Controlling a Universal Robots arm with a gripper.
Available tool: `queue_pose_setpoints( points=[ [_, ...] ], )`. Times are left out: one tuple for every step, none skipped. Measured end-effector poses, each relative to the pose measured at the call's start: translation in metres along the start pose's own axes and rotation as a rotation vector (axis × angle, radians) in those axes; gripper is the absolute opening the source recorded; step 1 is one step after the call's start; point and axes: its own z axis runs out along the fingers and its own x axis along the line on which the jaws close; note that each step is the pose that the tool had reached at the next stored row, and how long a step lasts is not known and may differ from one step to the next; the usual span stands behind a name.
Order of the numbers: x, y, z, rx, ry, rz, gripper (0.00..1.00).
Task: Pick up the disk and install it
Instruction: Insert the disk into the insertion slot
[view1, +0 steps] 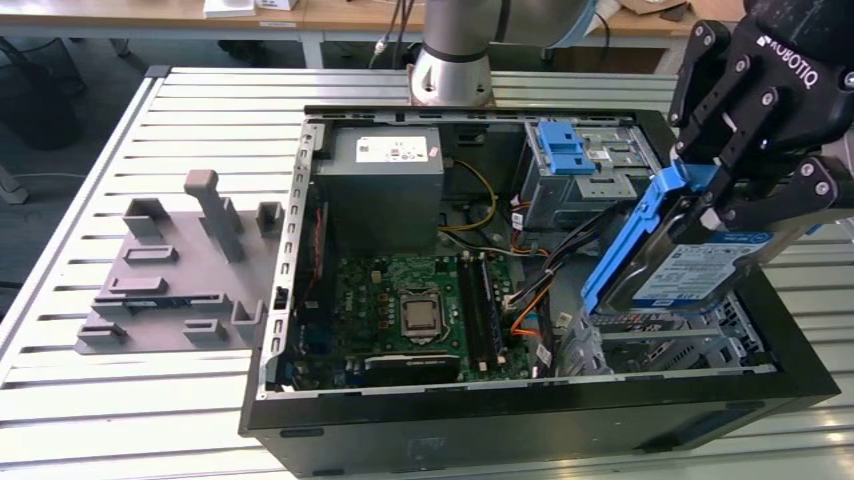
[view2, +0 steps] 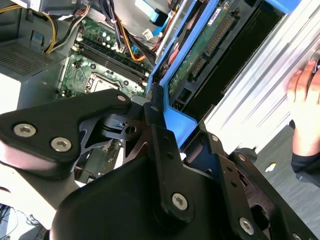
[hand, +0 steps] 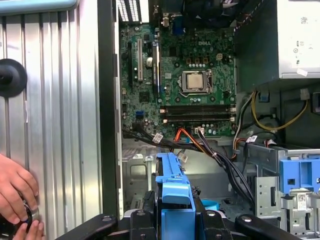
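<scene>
My gripper (view1: 717, 196) is shut on the disk (view1: 691, 268), a silver drive with a white-and-blue label in a blue carrier frame. The disk hangs tilted, label toward the camera, above the exterior view's right side of the open computer case (view1: 534, 420), over the metal drive bay (view1: 667, 345). In the second wrist view the fingers (view2: 156, 117) clamp the blue frame (view2: 175, 120), and the disk's green circuit-board side (view2: 202, 47) faces the camera. The first wrist view looks along the blue frame (hand: 172, 187) into the case.
Inside the case lie the motherboard (view1: 414, 305), a grey power supply box (view1: 387, 180), loose cables (view1: 534, 290) and a drive cage with a blue latch (view1: 574, 150). A grey fixture (view1: 174, 270) stands on the slatted table. A person's hand (hand: 15, 192) rests beside the case.
</scene>
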Motion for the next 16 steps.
queue_pose_setpoints(
  points=[
    [0.0000,-0.0011,0.0004,-0.0001,0.0001,-0.002,0.37],
    [-0.0001,-0.0023,0.0009,-0.0001,0.0001,-0.004,0.37],
    [-0.0001,-0.0034,0.0013,-0.0002,0.0001,-0.005,0.37],
    [-0.0002,-0.0042,0.0017,-0.0002,0.0002,-0.005,0.37],
    [-0.0002,-0.0046,0.0021,-0.0002,0.0002,-0.005,0.37],
    [-0.0002,-0.0048,0.0024,-0.0002,0.0001,-0.005,0.37],
    [-0.0001,-0.0052,0.0027,-0.0002,0.0002,-0.005,0.37],
    [-0.0002,-0.0054,0.0029,-0.0002,0.0002,-0.005,0.37],
    [-0.0001,-0.0055,0.0030,-0.0002,0.0003,-0.005,0.37],
    [-0.0002,-0.0056,0.0033,-0.0001,0.0002,-0.005,0.37],
    [-0.0002,-0.0060,0.0036,-0.0001,0.0001,-0.005,0.37],
    [-0.0002,-0.0064,0.0040,-0.0002,0.0000,-0.005,0.37],
    [-0.0002,-0.0067,0.0043,-0.0002,0.0000,-0.005,0.37],
    [-0.0002,-0.0070,0.0047,-0.0002,0.0001,-0.005,0.37],
    [-0.0002,-0.0073,0.0052,-0.0001,0.0001,-0.005,0.37],
    [-0.0002,-0.0077,0.0056,-0.0002,0.0001,-0.005,0.37]
  ],
)
